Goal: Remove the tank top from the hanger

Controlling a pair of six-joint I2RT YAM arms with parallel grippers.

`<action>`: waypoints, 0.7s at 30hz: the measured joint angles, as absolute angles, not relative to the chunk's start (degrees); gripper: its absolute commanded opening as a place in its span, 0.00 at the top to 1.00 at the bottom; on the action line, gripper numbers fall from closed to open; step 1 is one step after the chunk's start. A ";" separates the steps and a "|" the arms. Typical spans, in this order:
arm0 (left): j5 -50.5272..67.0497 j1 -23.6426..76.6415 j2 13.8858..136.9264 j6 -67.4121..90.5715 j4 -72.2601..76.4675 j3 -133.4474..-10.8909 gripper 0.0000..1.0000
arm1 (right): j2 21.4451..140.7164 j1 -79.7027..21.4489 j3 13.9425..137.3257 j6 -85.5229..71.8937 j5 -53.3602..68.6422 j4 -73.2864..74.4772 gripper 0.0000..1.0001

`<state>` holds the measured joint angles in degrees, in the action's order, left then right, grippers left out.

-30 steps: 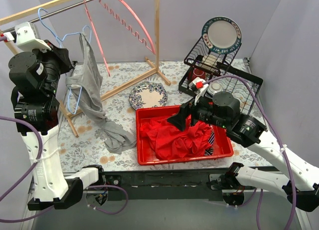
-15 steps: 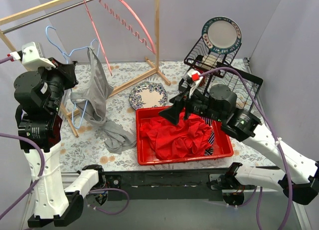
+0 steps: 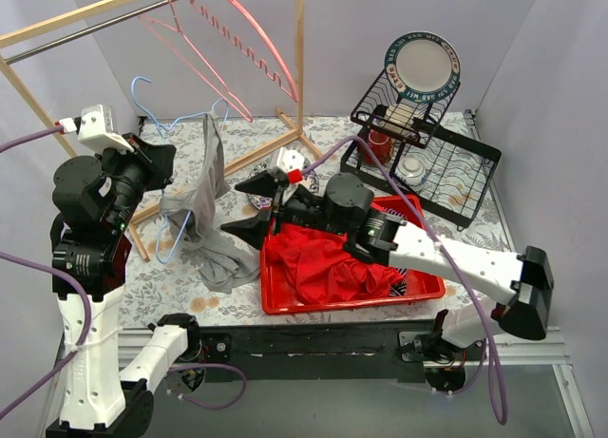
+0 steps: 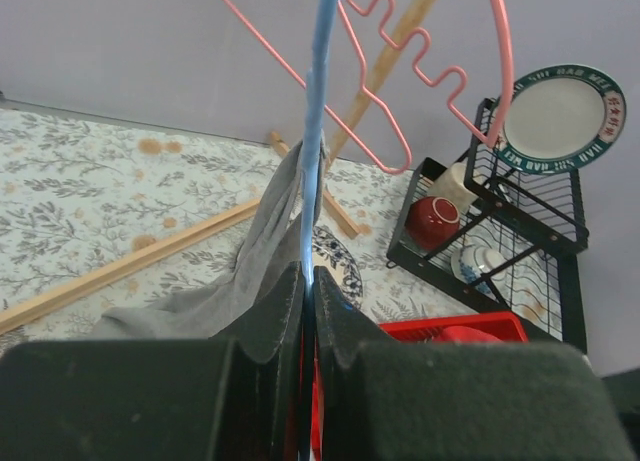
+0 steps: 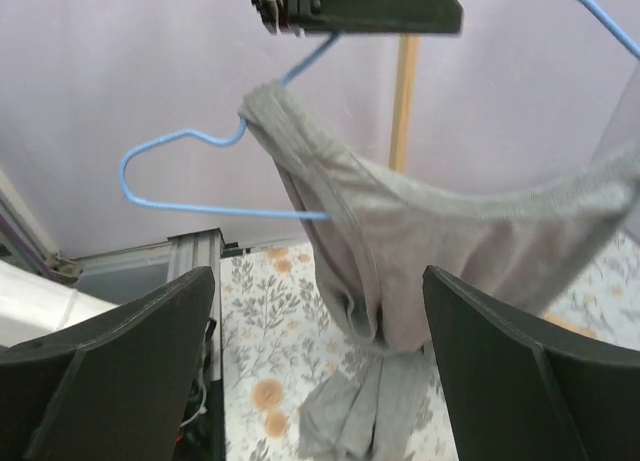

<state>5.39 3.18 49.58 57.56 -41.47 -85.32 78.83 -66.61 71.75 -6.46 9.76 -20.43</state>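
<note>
Left claw (image 4: 308, 281) clenched on hanger (image 4: 319, 101); tank top (image 3: 203, 186) hangs just beside the released right claw (image 3: 249, 208), hem near tray's (image 3: 361, 300) left edge.

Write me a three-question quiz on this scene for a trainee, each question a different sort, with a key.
1. True or false: the right gripper is closed on the grey tank top.
2. What is the left gripper clamped on? A. the blue hanger; B. a pink hanger; C. the dish rack.
3. Fill in the blank: the red cloth lies in a red ____.

Key
1. False: its jaws stand wide open, short of the fabric.
2. A.
3. tray.
</note>
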 measured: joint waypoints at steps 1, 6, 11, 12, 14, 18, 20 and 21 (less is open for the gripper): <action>5.93 3.49 49.08 57.89 -41.21 -84.77 1.00 | 80.58 -66.92 72.75 -5.43 10.44 -21.93 0.06; 8.12 4.49 47.53 58.78 -41.06 -83.18 1.00 | 86.83 -67.70 77.89 -1.02 12.45 -26.04 0.05; 8.40 5.17 47.18 58.98 -41.12 -82.85 1.00 | 91.20 -68.03 82.78 2.13 13.85 -27.70 0.05; 8.38 5.30 47.18 58.98 -41.12 -82.85 1.00 | 91.85 -68.07 83.46 2.61 13.98 -27.90 0.05; 8.38 5.56 47.18 58.98 -41.12 -82.87 1.00 | 93.27 -68.16 84.64 3.73 14.63 -28.49 0.05; 8.40 5.89 47.18 59.02 -41.12 -82.87 1.00 | 95.72 -68.31 86.30 4.99 15.44 -28.42 0.07; 8.45 6.00 47.18 59.22 -41.12 -82.87 1.00 | 96.90 -68.47 87.31 5.13 15.70 -28.23 0.12; 8.47 6.04 47.18 59.27 -41.12 -82.87 1.00 | 97.45 -68.55 87.77 5.19 15.84 -28.01 0.15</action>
